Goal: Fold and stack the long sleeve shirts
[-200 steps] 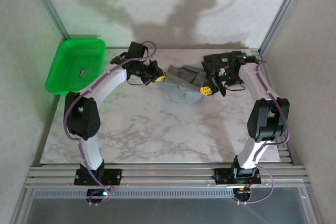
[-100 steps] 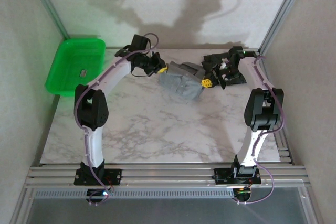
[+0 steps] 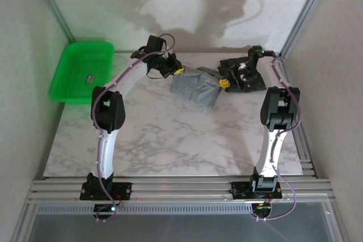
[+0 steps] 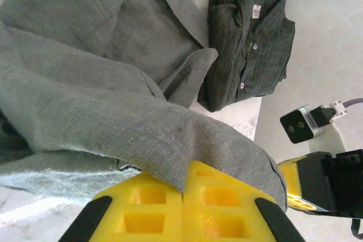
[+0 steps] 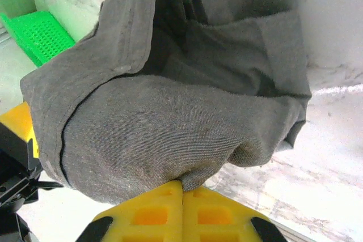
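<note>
The left gripper (image 4: pixel 182 190) and the right gripper (image 5: pixel 182 188) are each clamped tight on the grey shirt (image 3: pixel 195 86), which is bunched near the far edge of the marble table (image 3: pixel 170 140). The charcoal shirt (image 4: pixel 249 32) lies just beside it, partly behind the right arm (image 3: pixel 278 92). The green tray (image 3: pixel 79 63) sits off to the left, with something small in it (image 3: pixel 89 77), perhaps a tag.

**Both arms outstretched, jaws clamped**

Left arm (image 3: pixel 122 80) and right arm (image 3: pixel 278 111) reach far forward, wrists turned inward. Left gripper (image 3: pixel 177 71) and right gripper (image 3: pixel 225 83) face each other, each pinching an edge of the grey shirt (image 3: pixel 195 88), yellow pads (image 4: pixel 142 208) pressed together.
</note>
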Tool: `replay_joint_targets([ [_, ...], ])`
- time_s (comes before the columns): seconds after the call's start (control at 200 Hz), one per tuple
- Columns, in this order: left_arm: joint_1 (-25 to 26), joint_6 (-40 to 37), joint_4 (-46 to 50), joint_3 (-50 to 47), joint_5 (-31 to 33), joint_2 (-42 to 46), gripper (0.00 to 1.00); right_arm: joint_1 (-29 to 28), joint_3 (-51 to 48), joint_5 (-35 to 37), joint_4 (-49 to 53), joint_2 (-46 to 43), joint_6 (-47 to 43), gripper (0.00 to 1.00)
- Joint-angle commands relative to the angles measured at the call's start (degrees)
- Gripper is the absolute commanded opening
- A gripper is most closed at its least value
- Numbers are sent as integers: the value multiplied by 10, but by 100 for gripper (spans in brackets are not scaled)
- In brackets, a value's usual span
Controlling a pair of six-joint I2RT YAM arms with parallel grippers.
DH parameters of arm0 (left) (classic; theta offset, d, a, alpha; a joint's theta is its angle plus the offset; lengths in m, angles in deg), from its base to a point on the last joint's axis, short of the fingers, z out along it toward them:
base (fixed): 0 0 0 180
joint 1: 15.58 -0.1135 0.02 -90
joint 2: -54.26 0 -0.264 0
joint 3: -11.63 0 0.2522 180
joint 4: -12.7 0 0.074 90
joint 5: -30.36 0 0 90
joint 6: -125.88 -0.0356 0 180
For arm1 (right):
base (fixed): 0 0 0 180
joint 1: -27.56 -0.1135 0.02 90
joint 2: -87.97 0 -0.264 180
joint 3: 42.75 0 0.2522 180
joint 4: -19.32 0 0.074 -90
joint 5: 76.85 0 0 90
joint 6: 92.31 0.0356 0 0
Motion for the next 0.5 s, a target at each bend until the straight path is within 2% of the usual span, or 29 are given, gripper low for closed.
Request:
replay_joint_targets([
  [0.0,-9,2,-9,38,-8,-31,0,10,28,1,10,29,-12,0],
  [0.495,-22,30,-37,143,-25,-134,0,22,162,19,30,152,-18,2],
])
